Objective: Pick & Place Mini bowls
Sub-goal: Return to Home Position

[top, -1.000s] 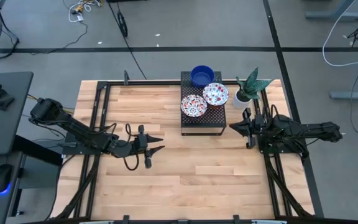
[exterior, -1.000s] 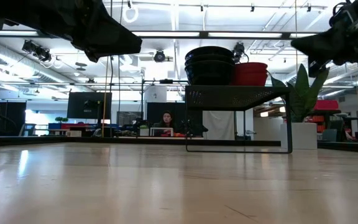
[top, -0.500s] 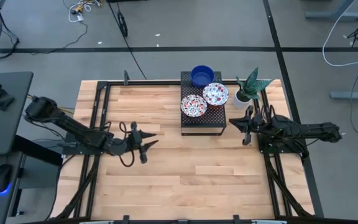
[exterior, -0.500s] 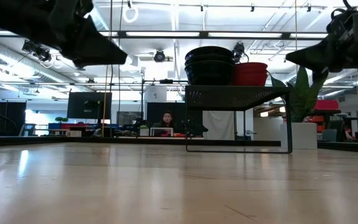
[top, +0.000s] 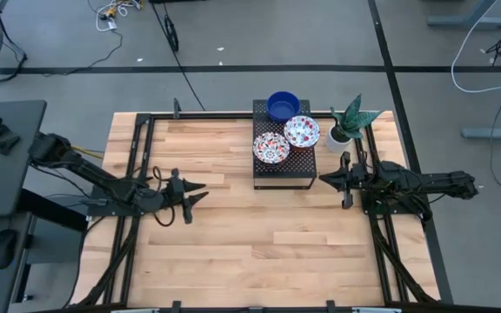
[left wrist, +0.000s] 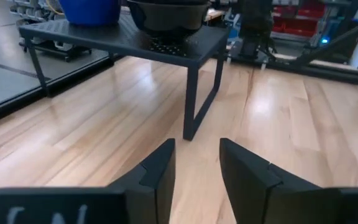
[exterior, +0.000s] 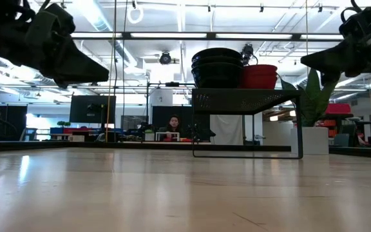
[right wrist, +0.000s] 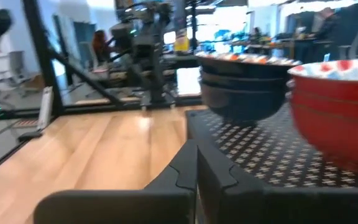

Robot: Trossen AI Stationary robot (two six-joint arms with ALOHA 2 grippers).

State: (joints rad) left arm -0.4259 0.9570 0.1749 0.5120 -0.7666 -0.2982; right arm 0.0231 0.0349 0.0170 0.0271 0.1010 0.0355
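- Mini bowls (top: 286,129) are all seen up on the black shelf (top: 283,171), which stands at the far side of the table (top: 233,248), right of centre.
- From above, a blue bowl (top: 283,106) is seen at the shelf's far end. Nearer, the right floral bowl (top: 302,131) and the left floral bowl (top: 270,147) are set side by side, rims close together.
- In the low view the bowls are shown as stacks: a dark stack (exterior: 217,66) on the left, and a red-sided stack (exterior: 257,76) just beside it on the right. The number in each stack cannot be told.
- The left gripper (top: 197,191) is held above the left half of the table, well apart from the shelf and pointed towards it. Its fingers (left wrist: 160,174) are parted with a clear gap, and nothing is held between them.
- The right gripper (top: 324,178) is held just to the right of the shelf, by its near right corner, with the tip turned left. Its fingers (right wrist: 179,177) are pressed together, and nothing is gripped.
- A white plant pot (top: 338,136) with green leaves is placed just right of the shelf, on the far side of the right gripper.
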